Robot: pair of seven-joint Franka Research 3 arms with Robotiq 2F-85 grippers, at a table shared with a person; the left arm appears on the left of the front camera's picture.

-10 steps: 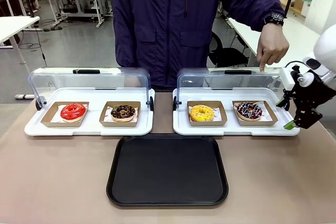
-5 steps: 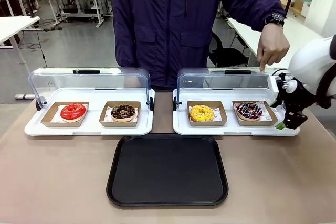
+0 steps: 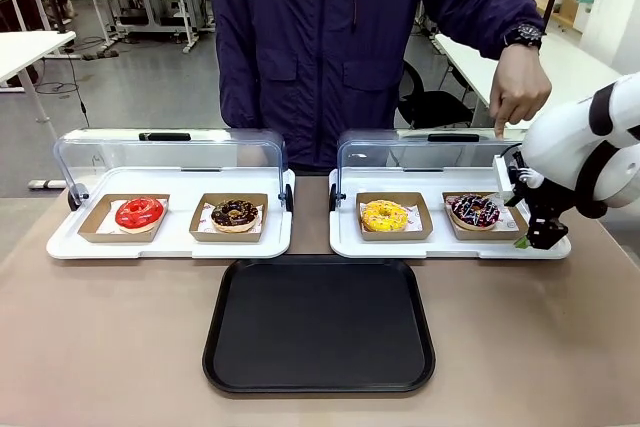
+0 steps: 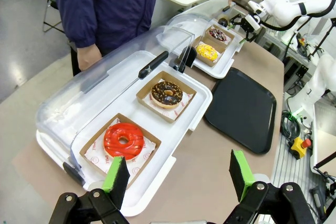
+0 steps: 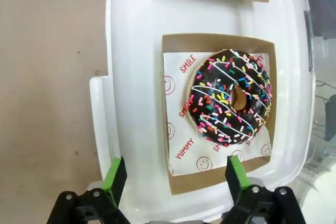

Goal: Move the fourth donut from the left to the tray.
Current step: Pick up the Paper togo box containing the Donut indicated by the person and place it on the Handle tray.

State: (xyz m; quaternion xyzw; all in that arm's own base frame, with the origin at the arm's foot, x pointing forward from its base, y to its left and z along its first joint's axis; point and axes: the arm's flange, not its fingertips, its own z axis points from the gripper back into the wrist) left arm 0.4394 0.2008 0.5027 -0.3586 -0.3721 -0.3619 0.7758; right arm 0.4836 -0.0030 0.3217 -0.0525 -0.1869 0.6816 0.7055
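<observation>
I have the right gripper (image 3: 535, 237) at the right-hand end of the white display tray (image 3: 450, 245), just beside the fourth donut (image 3: 474, 210), with its jaws spread as wide as they go and nothing between them. In the right wrist view the donut (image 5: 231, 97) sits in its brown cardboard holder (image 5: 173, 111) just ahead of the green pads (image 5: 114, 174), so I judge this to be the approach before the grasp. To do it well I would take the holder by its low walls and not the donut itself: the icing is glossy dark chocolate with white drizzle and coloured sprinkles, soft stuff that would smear under the pads, while the cardboard is matte and stiff enough to pinch. The printed paper liner under the donut looks thin and loose, so I would keep the lift level. The clear domed lid (image 3: 430, 152) stands raised behind the holder, and the person's hand (image 3: 518, 92) points down at its far right corner, so I want to stay low and clear of both. The black tray (image 3: 319, 325), smooth plastic with rounded corners and a raised rim, lies in front of the display trays, left of the donut. The left gripper (image 4: 178, 174) is held well back from the red-iced donut (image 4: 124, 140), jaws wide apart and holding nothing.
</observation>
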